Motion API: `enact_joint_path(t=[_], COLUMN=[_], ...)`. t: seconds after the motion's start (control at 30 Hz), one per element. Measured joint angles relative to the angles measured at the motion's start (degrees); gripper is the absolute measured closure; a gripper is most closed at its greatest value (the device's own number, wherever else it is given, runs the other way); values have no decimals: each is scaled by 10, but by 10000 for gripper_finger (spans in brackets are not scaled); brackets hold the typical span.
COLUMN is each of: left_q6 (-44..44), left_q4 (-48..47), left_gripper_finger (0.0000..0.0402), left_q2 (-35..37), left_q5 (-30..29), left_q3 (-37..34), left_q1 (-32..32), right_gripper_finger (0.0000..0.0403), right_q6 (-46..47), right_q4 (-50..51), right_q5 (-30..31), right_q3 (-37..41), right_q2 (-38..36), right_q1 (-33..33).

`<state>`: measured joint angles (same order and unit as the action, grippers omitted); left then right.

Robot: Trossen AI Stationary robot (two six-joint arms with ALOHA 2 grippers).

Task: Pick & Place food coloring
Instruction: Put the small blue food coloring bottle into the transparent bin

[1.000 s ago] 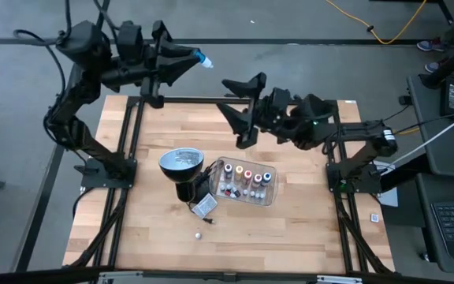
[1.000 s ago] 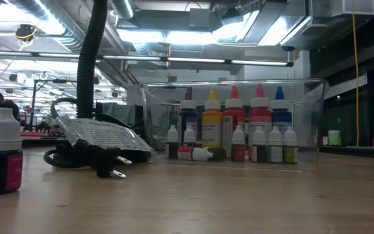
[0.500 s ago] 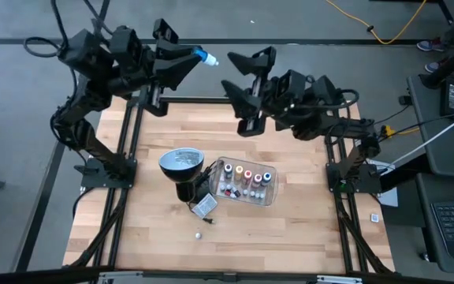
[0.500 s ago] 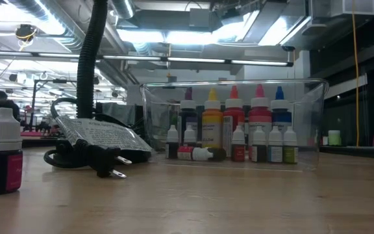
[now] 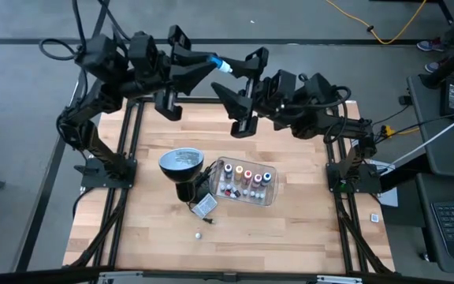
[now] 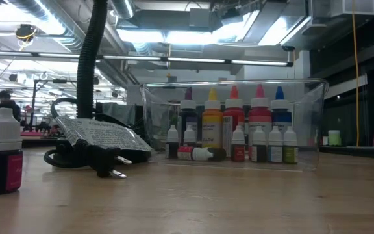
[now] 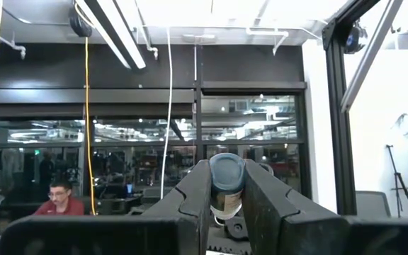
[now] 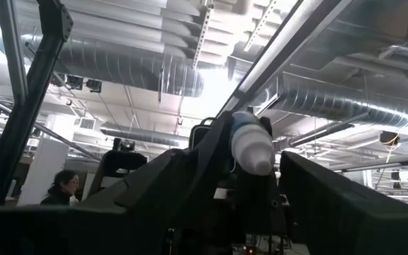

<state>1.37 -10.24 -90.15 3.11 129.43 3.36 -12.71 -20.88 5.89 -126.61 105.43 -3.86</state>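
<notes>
White-capped, a small food coloring bottle (image 5: 222, 65) sits pinched between the pressed-together fingers of the left hand (image 5: 213, 63), held high at the upper middle of the overhead frame, beyond the far edge of the table (image 5: 306, 221). In the left wrist view the same bottle (image 7: 227, 185) shows its round bottom between the two dark fingers (image 7: 190, 202).

Facing it from the right of the frame, the right hand (image 5: 237, 91) has its fingers spread, one tip just above the bottle and the other lower, so the bottle lies near the gap between them. In the right wrist view the bottle (image 8: 252, 145) appears pale and rounded between this hand's two dark fingers (image 8: 335, 205), with space showing on one side; whether either finger touches it cannot be told.

Lower in the overhead frame, near the table's centre, a clear plastic tray (image 5: 271, 194) holds the rest of the food coloring bottles (image 5: 243, 181) in rows. Seen level across the table, those bottles (image 6: 234, 127) stand upright inside the tray (image 6: 310, 120), apart from one lying on its side. A black lamp (image 5: 181, 167) stands just left of the tray, and one lone white-capped bottle (image 6: 2, 156) stands at the left edge of the low view. A person (image 7: 57, 200) is visible in the room beyond.
</notes>
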Motion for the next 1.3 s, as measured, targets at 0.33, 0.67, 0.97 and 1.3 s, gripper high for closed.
enact_joint_path(t=[0.33, 0.67, 0.97, 1.3], left_q6=[-1, -11, -11, -11], left_q4=[-14, -34, -44, -48], left_gripper_finger=[345, 345, 345, 341], left_q2=[0, 13, 16, 16], left_q5=[-1, -5, -4, -6], left_q3=[0, 0, 0, 1], left_q1=[0, 0, 0, 0], right_gripper_finger=[158, 212, 273, 333], right_q6=[0, -11, -12, -13], right_q4=[0, 5, 7, 10], right_q5=[0, 2, 5, 22], right_q3=[0, 0, 0, 0], right_q2=[-1, -3, -3, -3], right_q1=[-3, -7, -7, -7])
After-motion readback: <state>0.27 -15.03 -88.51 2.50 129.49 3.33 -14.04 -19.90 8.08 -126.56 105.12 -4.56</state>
